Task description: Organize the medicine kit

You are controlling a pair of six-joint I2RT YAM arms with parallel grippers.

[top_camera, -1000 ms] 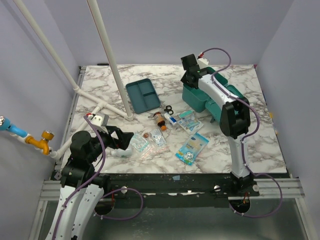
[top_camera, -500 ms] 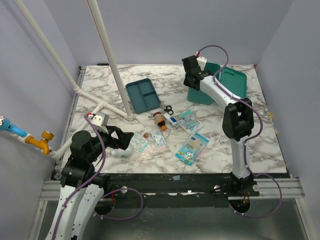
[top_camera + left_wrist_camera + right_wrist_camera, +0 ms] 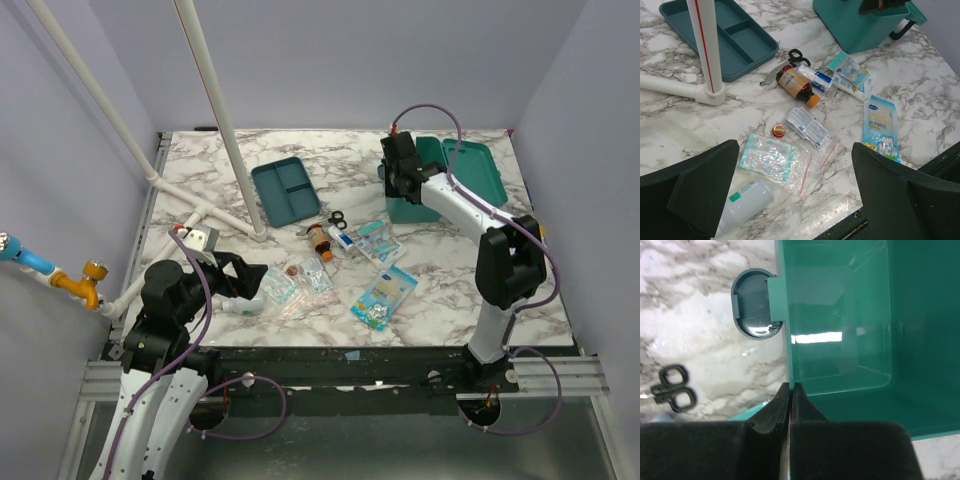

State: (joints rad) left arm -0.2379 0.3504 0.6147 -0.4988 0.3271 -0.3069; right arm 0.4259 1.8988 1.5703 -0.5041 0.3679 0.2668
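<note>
Top external high behind near edge, looking down on whole counter (image 3: 440,290), left wrist low, facing across it toward medicine kit (image 3: 852,27), right wrist close above kit interior, scissors (image 3: 671,390) in all three

Top view: bright, even, diffuse light from overhead. The table (image 3: 200,170) carries only faint, soft shadows beside the pole (image 3: 222,120). Focus holds to the corners.

Left wrist view: the bags (image 3: 772,160) are sharp with a mild sheen. The left fingers (image 3: 700,190) are dark, soft-edged and out of focus.

Right wrist view: a white glare band crosses the inner wall of the kit (image 3: 840,315), with a small highlight on its latch (image 3: 752,315). The right fingers (image 3: 765,440) are black, detail lost. The scissors (image 3: 672,387) are slightly soft.
</note>
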